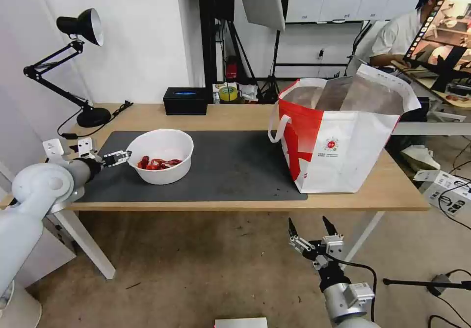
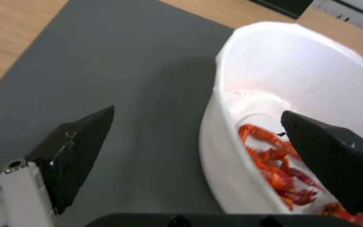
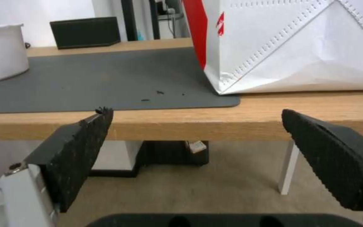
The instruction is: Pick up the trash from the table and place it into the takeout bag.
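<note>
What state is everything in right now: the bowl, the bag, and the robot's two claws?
White bowl: upright on the mat, red scraps inside.
Takeout bag: standing, mouth open.
Left gripper: open, fingers straddling the bowl's rim.
Right gripper: open, empty, below the table edge.
Desk lamp: looks unlit.

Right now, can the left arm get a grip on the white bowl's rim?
Probably yes. The left end effector is open and straddles the rim of the white bowl, one finger inside over the red scraps, one outside; nothing blocks it.
</note>
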Controlling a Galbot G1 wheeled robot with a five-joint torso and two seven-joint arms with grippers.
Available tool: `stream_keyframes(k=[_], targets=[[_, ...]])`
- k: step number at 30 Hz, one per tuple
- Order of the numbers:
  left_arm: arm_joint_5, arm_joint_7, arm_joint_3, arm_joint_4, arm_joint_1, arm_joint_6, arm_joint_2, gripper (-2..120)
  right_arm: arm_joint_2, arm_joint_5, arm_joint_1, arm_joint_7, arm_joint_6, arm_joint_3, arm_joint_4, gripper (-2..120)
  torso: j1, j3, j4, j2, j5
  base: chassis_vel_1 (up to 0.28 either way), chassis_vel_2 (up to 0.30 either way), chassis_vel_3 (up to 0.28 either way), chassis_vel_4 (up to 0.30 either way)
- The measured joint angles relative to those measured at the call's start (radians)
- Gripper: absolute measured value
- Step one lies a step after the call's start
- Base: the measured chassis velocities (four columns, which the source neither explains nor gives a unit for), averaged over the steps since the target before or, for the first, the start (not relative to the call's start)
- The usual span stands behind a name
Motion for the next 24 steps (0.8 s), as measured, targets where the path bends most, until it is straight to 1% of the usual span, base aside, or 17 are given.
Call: stream_keyframes(k=[5, 11, 16, 24], targets=[[-0.002, 0.004, 0.012, 0.010, -0.009, 0.002, -0.004, 100, 0.000, 0.000, 0.000, 0.000, 0.000, 0.000, 0.000, 100, 0.000, 0.000, 0.0001, 0.000, 0.0000, 0.000, 0.000, 0.000, 0.000], [0.010, 0.025, 0.047, 0.049, -0.054, 0.015, -0.010, 100, 0.000, 0.000, 0.000, 0.000, 0.000, 0.000, 0.000, 100, 0.000, 0.000, 0.0001, 0.000, 0.0000, 0.000, 0.000, 0.000, 0.000], [0.011, 0.028, 0.065, 0.067, -0.078, 0.017, -0.015, 100, 0.000, 0.000, 0.000, 0.000, 0.000, 0.000, 0.000, 100, 0.000, 0.000, 0.0000, 0.000, 0.0001, 0.000, 0.000, 0.000, 0.000], [0.005, 0.038, 0.094, 0.091, -0.115, 0.046, -0.021, 100, 0.000, 0.000, 0.000, 0.000, 0.000, 0.000, 0.000, 100, 0.000, 0.000, 0.0001, 0.000, 0.0001, 0.000, 0.000, 0.000, 0.000]])
